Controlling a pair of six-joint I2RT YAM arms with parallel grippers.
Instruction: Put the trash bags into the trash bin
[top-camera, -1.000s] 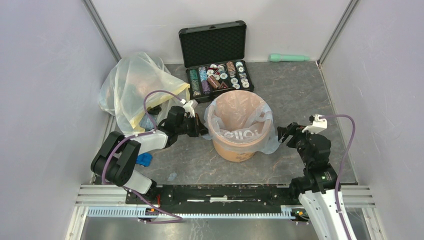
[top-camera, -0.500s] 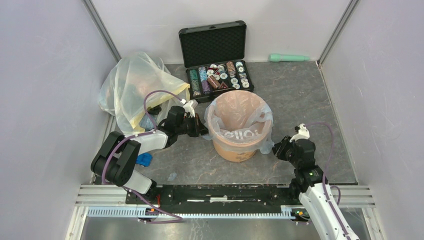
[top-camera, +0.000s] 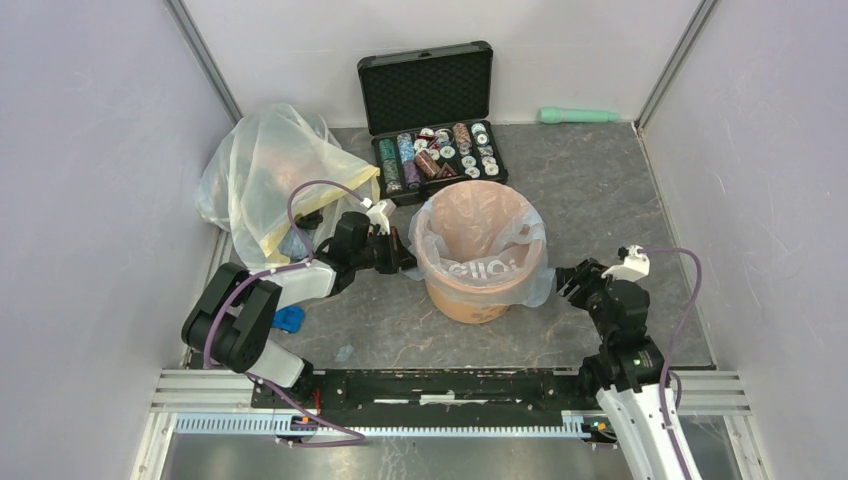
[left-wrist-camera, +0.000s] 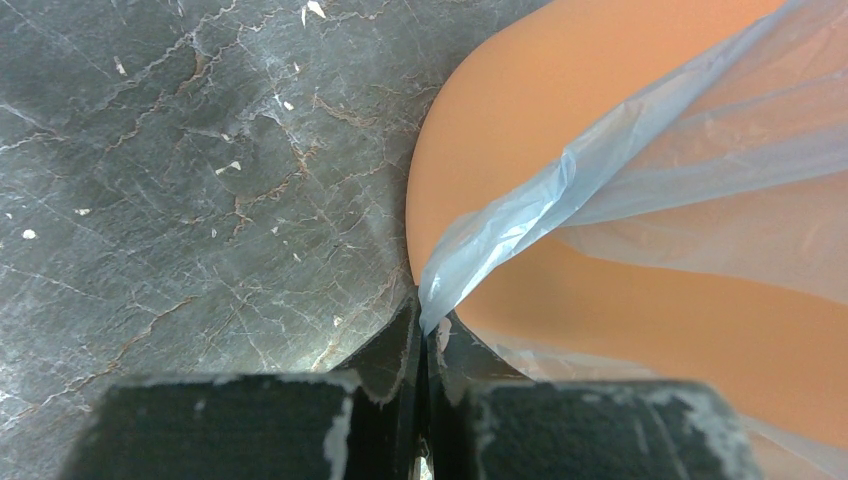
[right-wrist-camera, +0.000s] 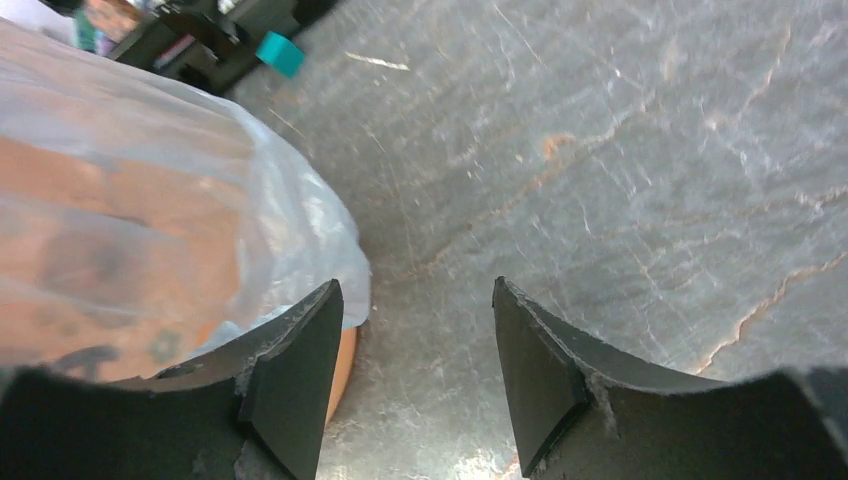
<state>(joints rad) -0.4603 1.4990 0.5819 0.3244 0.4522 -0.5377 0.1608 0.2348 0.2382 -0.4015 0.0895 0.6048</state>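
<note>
Grey bench, centre: w/ left end effector we pinch trash bag edge against trash bin; right end effector wide apart nearby.

Partly legible text; marks on the trash bin read roughly 'ello'.

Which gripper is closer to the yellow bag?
Left. The left gripper, pinching the blue bag, sits just right of the yellow bag; the right gripper is past the bucket.
</note>
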